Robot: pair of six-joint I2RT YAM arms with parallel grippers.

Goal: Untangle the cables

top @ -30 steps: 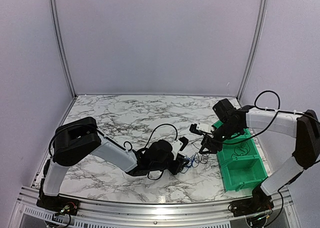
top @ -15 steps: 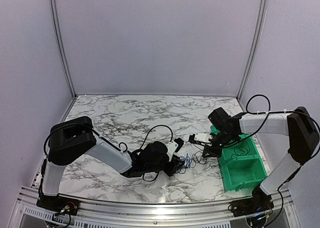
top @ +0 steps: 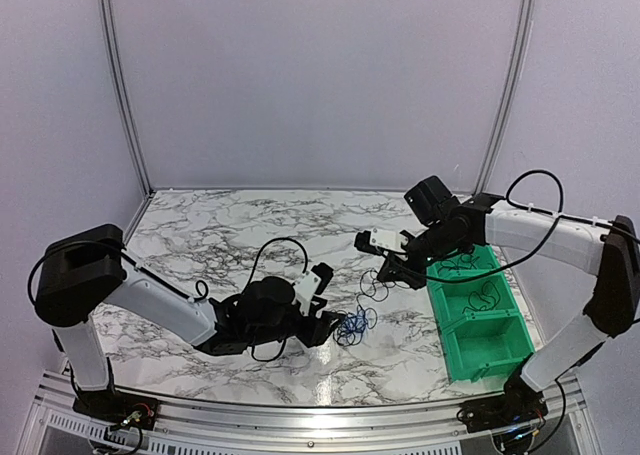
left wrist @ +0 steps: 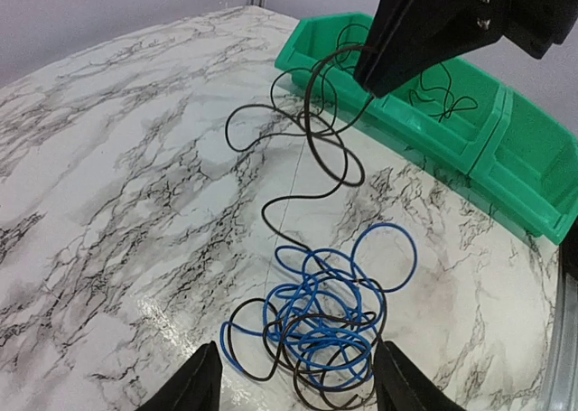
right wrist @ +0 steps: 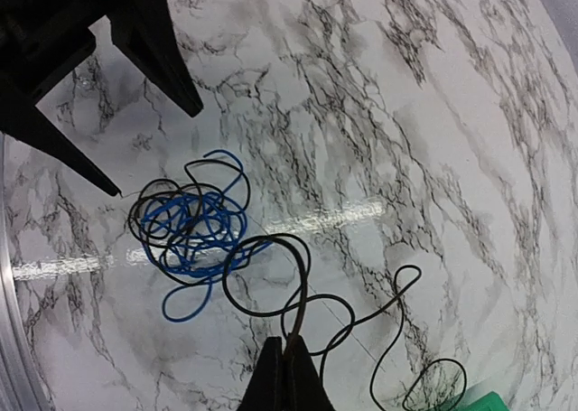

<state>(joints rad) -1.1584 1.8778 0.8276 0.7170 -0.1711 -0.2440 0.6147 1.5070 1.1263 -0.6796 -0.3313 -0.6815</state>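
Blue wire knotted up with black: the tangle [left wrist: 321,330] sits low centre in my left wrist view, flat on the marble table [left wrist: 117,158]. My left claw [left wrist: 298,348] is spread wide along the bottom edge, one finger on either side of the tangle's near rim, gripping nothing. Whether the tips brush the wire, I cannot tell.

Up from the knot a black strand [left wrist: 316,149] snakes toward the upper middle of the frame, curling through a few loose loops and lifting off the marble. And there's the catch: my right claw [left wrist: 370,72] reaches in from the top right corner, clamped fully closed on the strand's topmost loop.

The right wrist view backs that up. The fingers [right wrist: 302,384] are pinched together at bottom centre and the strand runs straight into them. The tangle lies at centre left there, with the left claw's dark fingers in the upper left corner.

Past the right claw, the green bin [left wrist: 433,140] runs down the right side of the left wrist view. Loose wires [left wrist: 438,90], black ones, lie inside it.

From overhead, the tangle is at lower centre. The left claw is just beside it on the left, and the right claw is higher and to the right, between the knot and the bin at the table's right edge.
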